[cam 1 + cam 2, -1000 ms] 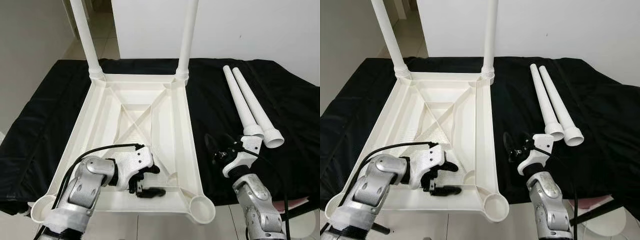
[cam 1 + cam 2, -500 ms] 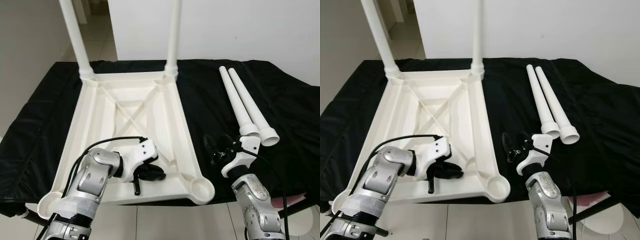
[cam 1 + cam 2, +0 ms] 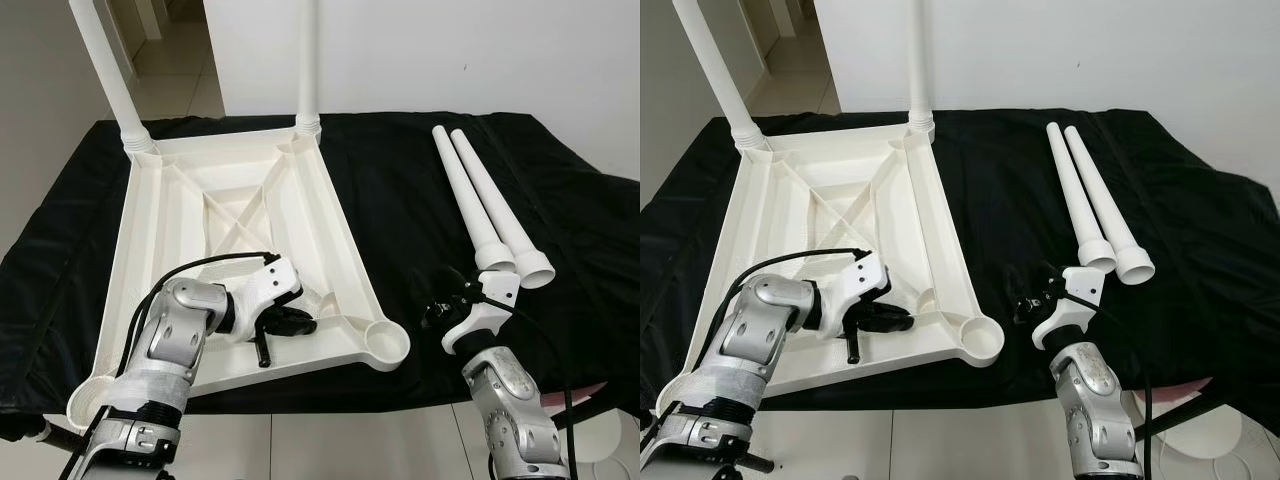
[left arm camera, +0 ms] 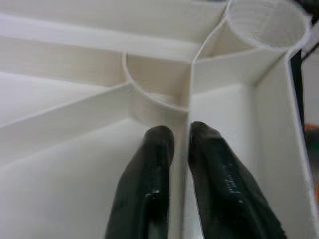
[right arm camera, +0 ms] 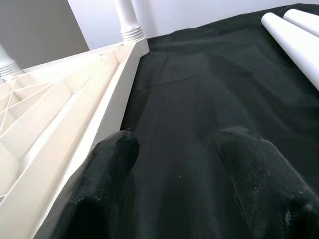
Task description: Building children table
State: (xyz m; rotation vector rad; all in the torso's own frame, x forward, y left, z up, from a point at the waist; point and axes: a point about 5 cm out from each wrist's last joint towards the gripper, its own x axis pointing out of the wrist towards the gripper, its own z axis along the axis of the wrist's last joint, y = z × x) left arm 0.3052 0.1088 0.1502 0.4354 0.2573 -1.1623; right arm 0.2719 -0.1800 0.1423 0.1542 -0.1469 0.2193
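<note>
Jaws of the left gripper point(image 4: 178, 164) were clamped on a thin inner rib point(image 4: 179, 164) of the upturned children's table point(image 3: 170, 240), close to its near right corner socket point(image 3: 386, 343); jaws of the right gripper point(image 3: 1032, 300) stood apart, holding nothing, over the black cloth point(image 3: 420, 200). The table lay underside up on the cloth-covered surface, skewed so that its near right corner pointed toward the right arm, with two legs point(image 3: 102, 75) already seated upright in the far corners. Two loose legs point(image 3: 1087, 205) lay side by side on the cloth, well apart from the table and just beyond the right gripper. The step in hand appeared to be positioning the frame so the empty near socket could receive a leg. To do it well, the left grip probably should stay firm on the rib and drag the frame slowly, without lifting, since the thin rib could flex and the cloth could bunch. The socket should end up within easy reach of the right arm, and the standing legs should be kept from tipping.
</note>
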